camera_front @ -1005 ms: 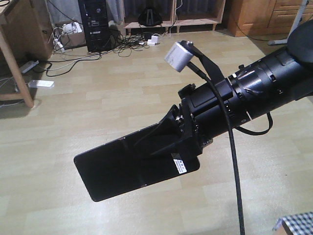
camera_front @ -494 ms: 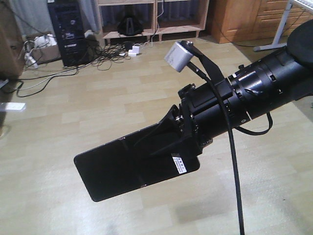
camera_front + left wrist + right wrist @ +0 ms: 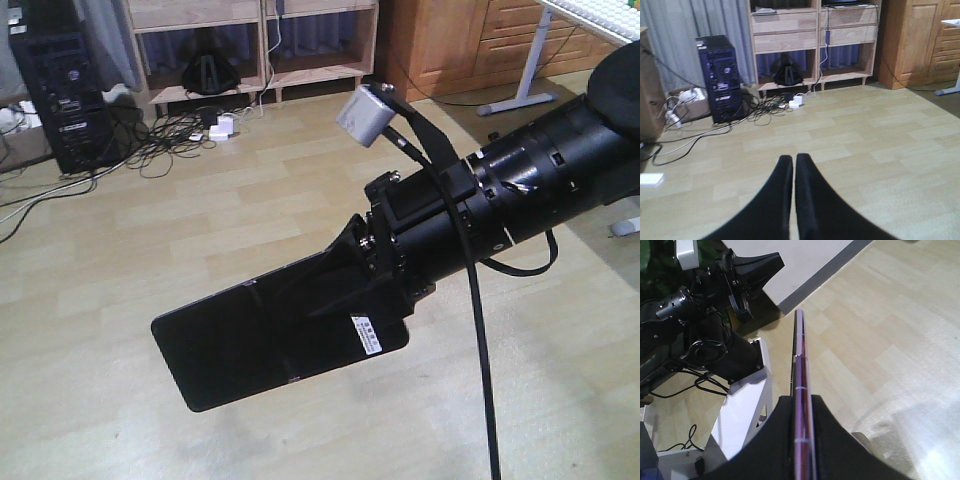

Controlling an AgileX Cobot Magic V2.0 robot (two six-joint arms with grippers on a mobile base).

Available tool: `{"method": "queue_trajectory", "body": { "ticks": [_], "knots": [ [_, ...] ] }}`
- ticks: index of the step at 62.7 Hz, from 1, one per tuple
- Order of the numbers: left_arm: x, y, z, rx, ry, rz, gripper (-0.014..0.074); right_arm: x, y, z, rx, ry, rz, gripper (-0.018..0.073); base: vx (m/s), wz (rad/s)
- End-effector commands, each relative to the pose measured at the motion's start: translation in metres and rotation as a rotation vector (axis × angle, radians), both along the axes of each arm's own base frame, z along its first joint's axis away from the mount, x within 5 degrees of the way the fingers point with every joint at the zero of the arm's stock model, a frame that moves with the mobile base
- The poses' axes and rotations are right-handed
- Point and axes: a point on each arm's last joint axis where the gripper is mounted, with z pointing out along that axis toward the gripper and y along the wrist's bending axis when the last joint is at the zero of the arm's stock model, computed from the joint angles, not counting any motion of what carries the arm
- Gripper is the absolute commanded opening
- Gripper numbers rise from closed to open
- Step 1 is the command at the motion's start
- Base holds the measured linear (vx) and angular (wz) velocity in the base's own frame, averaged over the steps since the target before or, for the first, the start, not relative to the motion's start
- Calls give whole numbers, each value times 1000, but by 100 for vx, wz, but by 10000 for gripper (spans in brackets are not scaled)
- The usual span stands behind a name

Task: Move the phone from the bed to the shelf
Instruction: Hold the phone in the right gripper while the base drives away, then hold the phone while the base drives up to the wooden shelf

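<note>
Change: in the front view the room has slid left and down since a second ago. The computer tower has gone from top centre to the left edge, the shelf sits lower, and the checked bed corner is out of the picture. Arm and phone keep the same place in the picture.
Right gripper: both fingers clamped on the phone's flat faces, at the end with the white sticker.
Phone: in the air over bare floor, well apart from the shelf. In the right wrist view it is edge-on, its pinkish rim running straight out between the fingers.
Left gripper: fingers pressed together, nothing between them, pointing toward the shelf.
Edges: the phone's free rounded end juts well past the fingertips, toward the lower left of the front view, touching nothing.
Shelf surroundings: tower to its left, wooden cabinet just beside it on the right, cables and white plugs on the floor before its foot.
Open room: wide bare floor between the grippers and the shelf front.
</note>
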Motion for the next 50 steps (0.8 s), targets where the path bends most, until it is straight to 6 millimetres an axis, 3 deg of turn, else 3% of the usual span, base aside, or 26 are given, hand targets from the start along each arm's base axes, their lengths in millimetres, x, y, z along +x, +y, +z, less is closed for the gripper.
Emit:
{"method": "queue_trajectory", "body": {
  "ticks": [1,50],
  "knots": [
    [0,0,4,-5,-71,3,1,-14,-1,22,83,5,45,-2,44,-13],
    [0,0,4,-5,-71,3,1,-14,-1,22,83,5,46,-2,47,-17]
  ]
}}
